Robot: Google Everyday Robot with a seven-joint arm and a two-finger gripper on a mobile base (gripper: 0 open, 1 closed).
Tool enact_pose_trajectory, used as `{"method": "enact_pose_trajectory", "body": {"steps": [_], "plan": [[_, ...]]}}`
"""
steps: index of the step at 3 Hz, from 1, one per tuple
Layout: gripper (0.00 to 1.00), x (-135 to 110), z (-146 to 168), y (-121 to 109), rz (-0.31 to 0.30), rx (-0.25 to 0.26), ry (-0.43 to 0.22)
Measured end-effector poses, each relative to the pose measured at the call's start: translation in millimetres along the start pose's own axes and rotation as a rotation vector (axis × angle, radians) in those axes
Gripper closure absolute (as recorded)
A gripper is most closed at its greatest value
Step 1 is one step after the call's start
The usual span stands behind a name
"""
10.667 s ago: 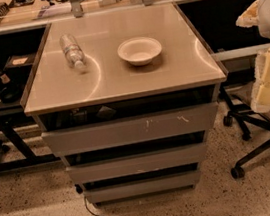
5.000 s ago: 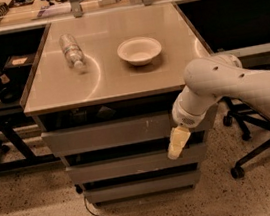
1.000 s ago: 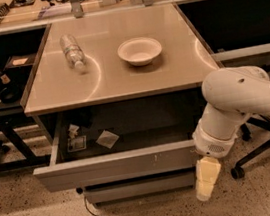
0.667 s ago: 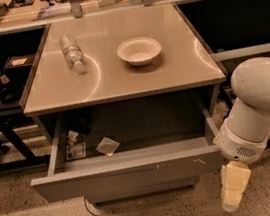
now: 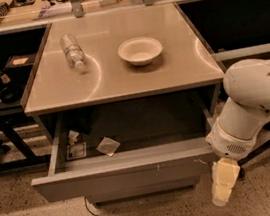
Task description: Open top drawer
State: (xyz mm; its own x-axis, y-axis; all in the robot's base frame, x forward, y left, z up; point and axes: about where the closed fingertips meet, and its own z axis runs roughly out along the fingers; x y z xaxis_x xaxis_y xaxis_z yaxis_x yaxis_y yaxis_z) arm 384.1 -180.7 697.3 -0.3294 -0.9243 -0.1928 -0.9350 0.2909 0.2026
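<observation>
Avoid further pulling on top drawer [image 5: 125, 174], already drawn well out at lower centre beneath desk [image 5: 136, 82]: risk of overrunning runners, or of knock from claw [image 5: 223, 188] at lower right beside front corner, grip state not discernible.

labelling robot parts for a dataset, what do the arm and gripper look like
The arm is a smooth, rounded white shell with a thick cylindrical wrist bearing a small dotted grille patch. The gripper, low at the right by the top drawer front, is cream and blocky. No cables show.
</observation>
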Motion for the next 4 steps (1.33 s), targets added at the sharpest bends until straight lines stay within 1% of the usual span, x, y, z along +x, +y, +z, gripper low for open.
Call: {"method": "enact_pose_trajectory", "body": {"steps": [1, 2, 3, 4], "plan": [[0.00, -21, 16, -21, -0.020, -0.004, -0.017], [0.00, -32, 36, -32, -0.033, -0.038, -0.008], [0.00, -30, 50, -29, -0.040, -0.091, 0.033], [0.00, -17, 48, -18, -0.037, -0.140, 0.069]]}}
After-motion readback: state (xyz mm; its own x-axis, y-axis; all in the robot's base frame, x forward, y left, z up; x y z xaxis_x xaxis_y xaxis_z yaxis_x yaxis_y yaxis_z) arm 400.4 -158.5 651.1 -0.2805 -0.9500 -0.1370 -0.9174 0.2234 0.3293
